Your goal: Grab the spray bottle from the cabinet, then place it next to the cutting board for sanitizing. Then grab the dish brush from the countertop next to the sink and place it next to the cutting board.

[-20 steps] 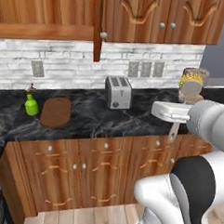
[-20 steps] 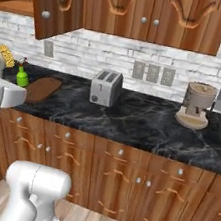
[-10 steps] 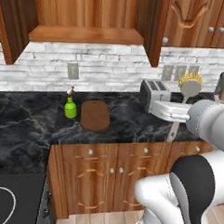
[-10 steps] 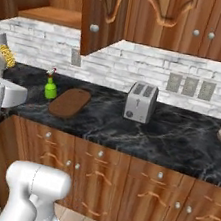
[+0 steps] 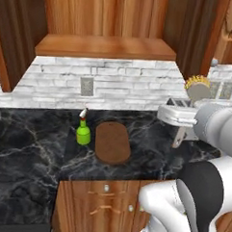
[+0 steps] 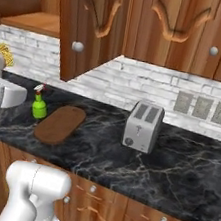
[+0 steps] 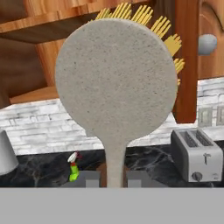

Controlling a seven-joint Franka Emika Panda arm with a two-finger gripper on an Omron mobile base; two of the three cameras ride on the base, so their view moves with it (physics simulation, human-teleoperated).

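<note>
The gripper [image 7: 113,181] is pinched on the thin handle of the brush [image 7: 117,83], whose round head stands up large in the middle of the hand view, yellow bristles fanned behind it. In the left base view the brush [image 5: 196,89] rides at the right of the frame, head up, well clear of the counter [image 5: 29,152]. The board [image 5: 112,142] lies lower and to the left of it in that frame, near the centre, long axis running from the front edge toward the wall. The bottle [image 5: 83,131] stands just beside the board's left side, already set down, so that half looks done. The coming move likely turns on carrying the brush left and down to bare counter beside the board. The toaster [image 6: 143,126] sits well apart to the right in the right base view, leaving open black marble between. The cabinet [image 5: 106,21] hangs open above, its shelf high over the landing spot
</note>
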